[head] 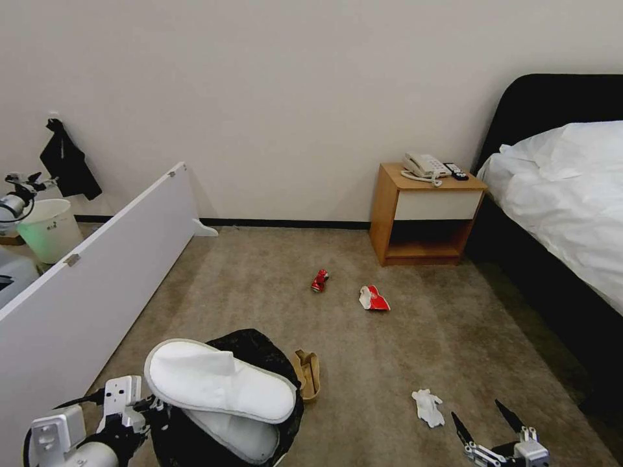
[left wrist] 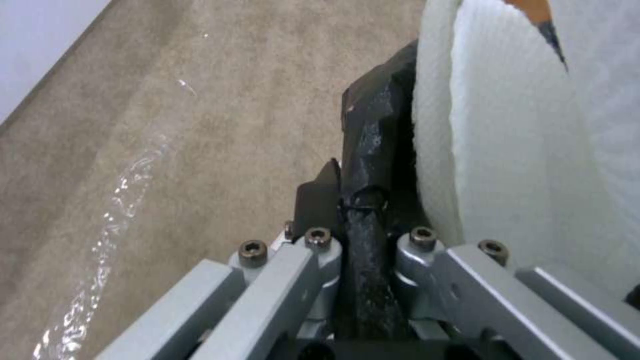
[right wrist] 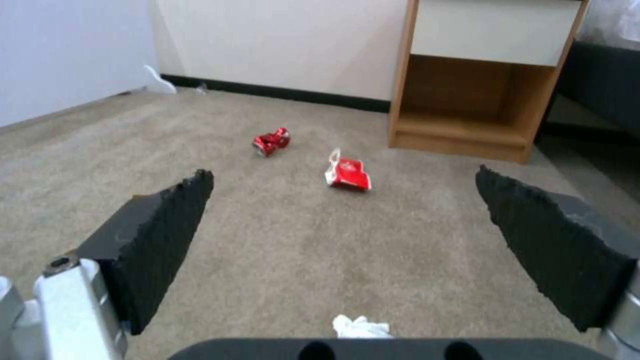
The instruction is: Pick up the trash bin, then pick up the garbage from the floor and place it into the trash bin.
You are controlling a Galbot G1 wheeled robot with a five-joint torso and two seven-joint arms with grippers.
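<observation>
The left gripper (left wrist: pixel 357 200) is pinched on the black-bagged rim of the trash bin (head: pixel 256 347), its fingers pressed together with the crinkled liner squeezed between them, so the bin hangs at the robot's lower left where litter can be dropped in from above. Two white slippers (head: pixel 217 379) already lie across the bin's mouth, just on the far side of that grip; the upper one rests flat over the opening and sticks out past the rim, too long to sink in, and in the left wrist view its towelling side (left wrist: pixel 513 150) stands right against the clamped liner. The right gripper (head: pixel 496 421) is held low over the floor (head: pixel 402 337) with its two black pads spread wide apart and nothing between them, a stance that seems meant for closing down on something small. The crumpled white tissue (head: pixel 428 407) lies on the carpet just beside it, toward the bin's side and slightly ahead; from the right wrist view a bit of it shows close under the open pads (right wrist: pixel 360 326). Farther ahead of the open pads, well apart from them, lie the red-and-white wrapper (right wrist: pixel 348 172) and the crushed red can (right wrist: pixel 271 141). The brown paper bag (head: pixel 307 373) sits on the carpet touching or nearly touching the bin's wall. I judge the tissue the nearest remaining piece.
</observation>
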